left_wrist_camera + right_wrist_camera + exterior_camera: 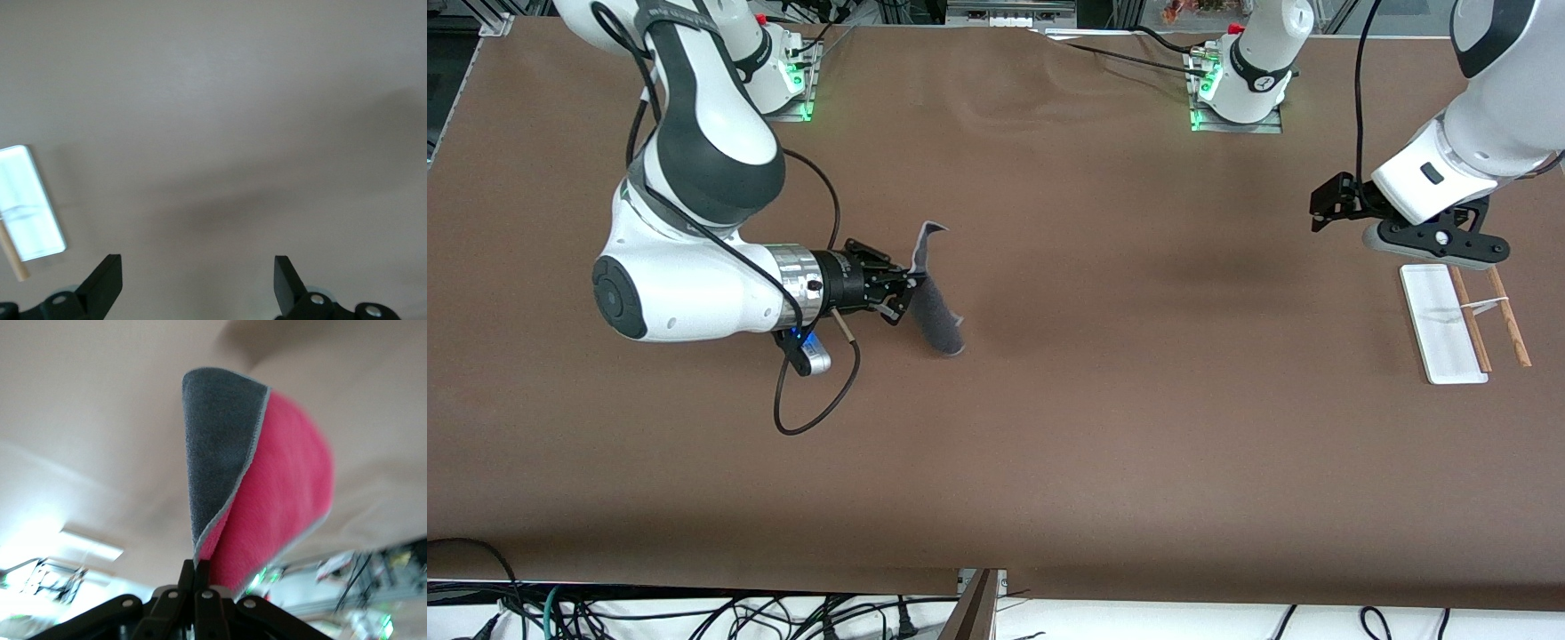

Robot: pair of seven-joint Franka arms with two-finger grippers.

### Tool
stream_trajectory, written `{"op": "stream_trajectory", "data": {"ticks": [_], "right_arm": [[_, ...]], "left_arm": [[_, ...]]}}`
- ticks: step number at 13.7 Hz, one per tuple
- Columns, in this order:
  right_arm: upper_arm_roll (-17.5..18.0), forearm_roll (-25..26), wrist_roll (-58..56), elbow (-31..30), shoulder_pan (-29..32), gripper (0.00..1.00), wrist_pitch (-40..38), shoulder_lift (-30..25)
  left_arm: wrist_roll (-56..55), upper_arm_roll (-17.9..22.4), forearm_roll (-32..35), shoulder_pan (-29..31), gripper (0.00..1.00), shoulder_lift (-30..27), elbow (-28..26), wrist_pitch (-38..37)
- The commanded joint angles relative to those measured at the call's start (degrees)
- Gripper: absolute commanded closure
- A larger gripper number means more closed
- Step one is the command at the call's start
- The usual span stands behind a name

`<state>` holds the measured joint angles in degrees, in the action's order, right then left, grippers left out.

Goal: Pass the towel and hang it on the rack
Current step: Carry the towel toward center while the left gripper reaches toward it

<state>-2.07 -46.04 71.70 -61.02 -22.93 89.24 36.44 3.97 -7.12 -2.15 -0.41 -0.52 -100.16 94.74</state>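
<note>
Bare table (1138, 382) is lying open between the arms. The right gripper (911, 289) is holding the towel (935, 316) aloft toward its end. The left gripper (1325, 213) is hanging beside the rack (1440, 324) near the left arm's table edge.

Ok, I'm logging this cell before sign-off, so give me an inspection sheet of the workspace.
Surface: brown table, bare except for the rack.
Job's things: towel held up in the air, grey face outward, pink inside; rack at the left arm's end, nothing on its rods.
Clutter: nothing seen.
Grippers: right gripper pinches one edge of the towel; left gripper open, waiting over the table near the rack.
Cables: black cable loops from the right wrist above the table.
Surroundings: wire tangle below the table's near edge.
</note>
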Motion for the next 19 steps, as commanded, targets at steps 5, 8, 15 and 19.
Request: {"op": "stream_trajectory", "data": {"ticks": [5,8,15,19], "right_arm": [[9.0,-5.73,18.98,2.04,-0.1,1.0,11.01,-0.23],[13.31,-5.73,26.19,2.13,-0.19,1.0,18.49,-0.23],[13.77,-4.85,34.12,2.13,-6.77,1.0,27.99,-1.37],[13.76,-2.83,36.06,2.13,-8.97,1.0,31.07,-1.28]], "left_arm": [[0.86,-1.32,-18.04,-1.17,0.0,5.51,2.33,0.44],[2.96,-1.93,-21.13,-2.31,0.0,6.93,2.33,5.97],[32.27,-2.29,-36.49,-2.58,0.0,13.51,2.25,10.82],[54.33,-2.29,-44.94,-1.96,0.0,18.35,2.16,10.91]]}}
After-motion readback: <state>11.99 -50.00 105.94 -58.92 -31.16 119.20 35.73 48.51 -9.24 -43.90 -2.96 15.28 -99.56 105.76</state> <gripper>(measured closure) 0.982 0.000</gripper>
